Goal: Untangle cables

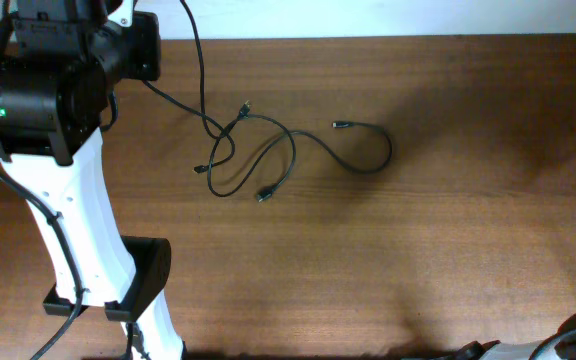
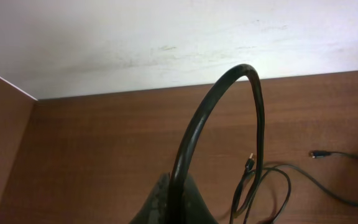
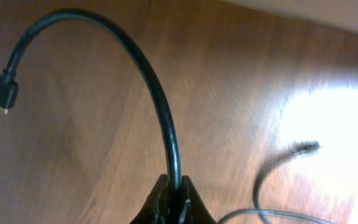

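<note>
Left hand (image 2: pixel 178 185) clamps a strand of the thin black cables (image 1: pixel 230 128) tangled upper-centre on the brown wooden worktop (image 1: pixel 448 250); right hand (image 3: pixel 173 185) pinches a black plug-ended cord (image 3: pixel 146 76).

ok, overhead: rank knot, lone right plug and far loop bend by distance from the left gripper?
1. Knot: just right of the left gripper, which is shut on a cable.
2. Lone plug: further right, mid-table.
3. Loop bend: farthest right.

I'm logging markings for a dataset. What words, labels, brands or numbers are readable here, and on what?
None. The cables, their plug ends, the left arm's housing and the table show no readable text. The only mark is a small green light on that arm.
</note>
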Action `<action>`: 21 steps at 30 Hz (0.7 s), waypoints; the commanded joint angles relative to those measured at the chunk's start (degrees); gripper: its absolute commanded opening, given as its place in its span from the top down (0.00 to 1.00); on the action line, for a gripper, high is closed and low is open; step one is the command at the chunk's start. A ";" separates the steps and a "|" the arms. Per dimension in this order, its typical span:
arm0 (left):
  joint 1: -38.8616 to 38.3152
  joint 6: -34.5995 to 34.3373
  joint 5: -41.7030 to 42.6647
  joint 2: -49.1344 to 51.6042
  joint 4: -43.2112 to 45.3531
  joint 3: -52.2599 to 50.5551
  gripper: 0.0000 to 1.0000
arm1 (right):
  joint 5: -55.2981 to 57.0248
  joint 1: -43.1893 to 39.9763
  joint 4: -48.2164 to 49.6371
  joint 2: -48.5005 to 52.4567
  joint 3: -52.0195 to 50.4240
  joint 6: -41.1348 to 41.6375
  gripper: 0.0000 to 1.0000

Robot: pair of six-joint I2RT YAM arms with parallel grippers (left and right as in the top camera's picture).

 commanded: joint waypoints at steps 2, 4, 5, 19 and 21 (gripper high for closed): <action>0.39 0.09 0.37 -0.83 0.22 -0.09 1.00 | -8.24 4.57 8.22 -0.68 0.33 -11.26 0.96; 0.39 0.09 0.37 -0.83 0.20 -0.09 1.00 | -10.95 9.86 15.63 0.35 0.33 -14.69 0.96; 0.39 0.09 0.37 -0.83 0.17 -0.09 1.00 | -11.21 12.66 18.60 1.55 0.35 -16.46 0.96; -0.33 -1.27 1.90 -0.83 -0.09 -0.09 1.00 | -3.76 33.83 41.24 11.13 15.19 -11.13 0.96; -0.83 -1.16 1.79 -0.83 -0.02 -0.09 1.00 | -4.61 32.00 43.12 11.13 18.49 -11.15 0.96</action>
